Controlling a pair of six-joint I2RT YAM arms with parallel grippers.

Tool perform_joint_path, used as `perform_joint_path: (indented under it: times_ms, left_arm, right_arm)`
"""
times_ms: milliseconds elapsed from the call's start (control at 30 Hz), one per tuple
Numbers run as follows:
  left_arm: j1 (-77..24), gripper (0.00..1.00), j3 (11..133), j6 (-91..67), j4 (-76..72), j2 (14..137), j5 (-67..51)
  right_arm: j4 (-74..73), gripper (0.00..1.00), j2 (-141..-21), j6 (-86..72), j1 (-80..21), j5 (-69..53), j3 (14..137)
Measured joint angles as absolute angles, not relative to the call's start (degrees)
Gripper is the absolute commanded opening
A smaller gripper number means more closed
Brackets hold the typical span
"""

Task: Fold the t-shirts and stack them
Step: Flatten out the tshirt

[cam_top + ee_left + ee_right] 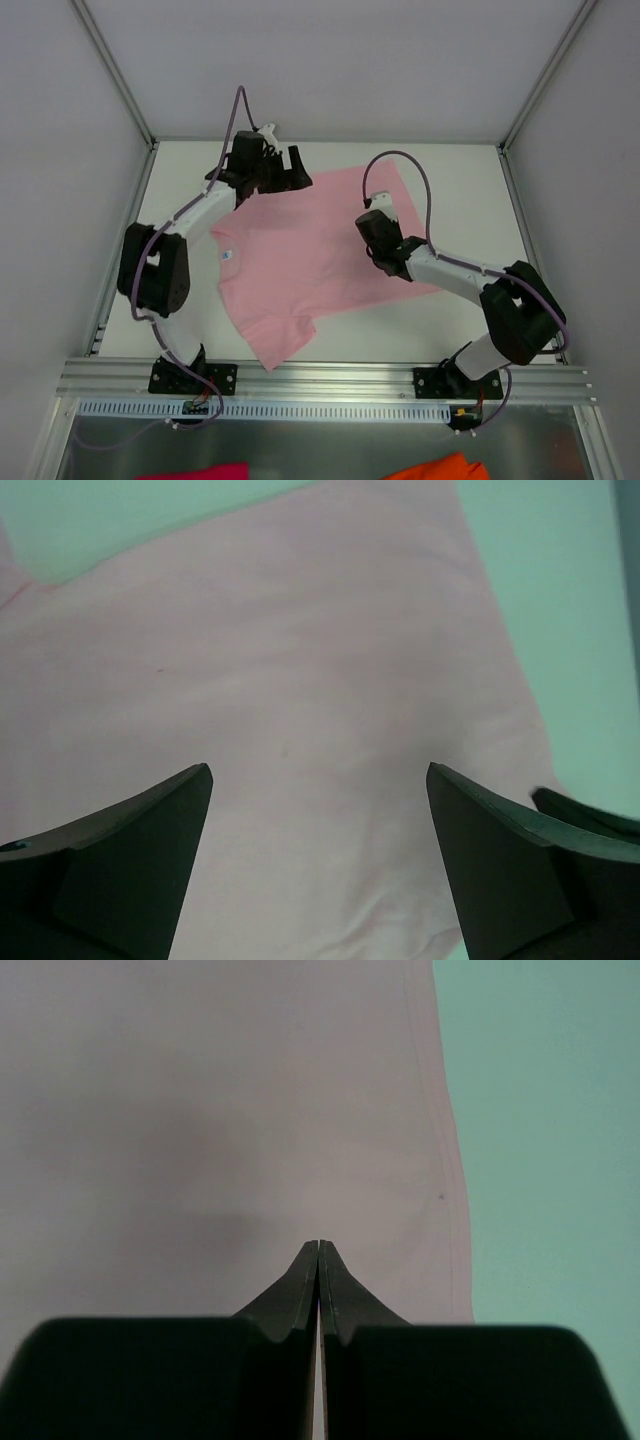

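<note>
The light pink t-shirt (pixel 300 250) lies spread flat on the white table (pixel 470 180), neck to the left with its small white label (pixel 228 255) showing. My left gripper (pixel 296 170) is open over the shirt's far upper edge near a sleeve. In the left wrist view its fingers (pixel 150 820) straddle pink cloth (pixel 300 630) with nothing between them (pixel 318 780). My right gripper (pixel 370 225) is shut over the shirt's right part. In the right wrist view its closed tips (pixel 319 1247) sit above the cloth (pixel 200 1110) near a hemmed edge (pixel 445 1160).
A metal rail (pixel 320 375) runs along the near table edge with both arm bases on it. A magenta cloth scrap (pixel 200 470) and an orange cloth scrap (pixel 440 467) lie below the rail. Enclosure walls stand left, right and behind.
</note>
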State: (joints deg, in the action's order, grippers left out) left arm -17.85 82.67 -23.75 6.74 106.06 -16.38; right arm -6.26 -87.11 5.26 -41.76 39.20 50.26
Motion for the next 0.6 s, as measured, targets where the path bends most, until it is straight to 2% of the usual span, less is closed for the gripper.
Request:
perform_joint_path:
  times_ms: [300,600]
  left_arm:
    - [-23.2,0.95,55.7,-23.8,-3.4,77.8,-14.0]
    - [-26.3,0.97,45.1,-25.0,-3.7,62.7,-9.9]
  right_arm:
    - [-4.6,0.01,-95.5,6.7,-37.8,38.8,52.5]
    - [-10.5,0.01,-98.2,3.1,-40.4,39.9,54.2]
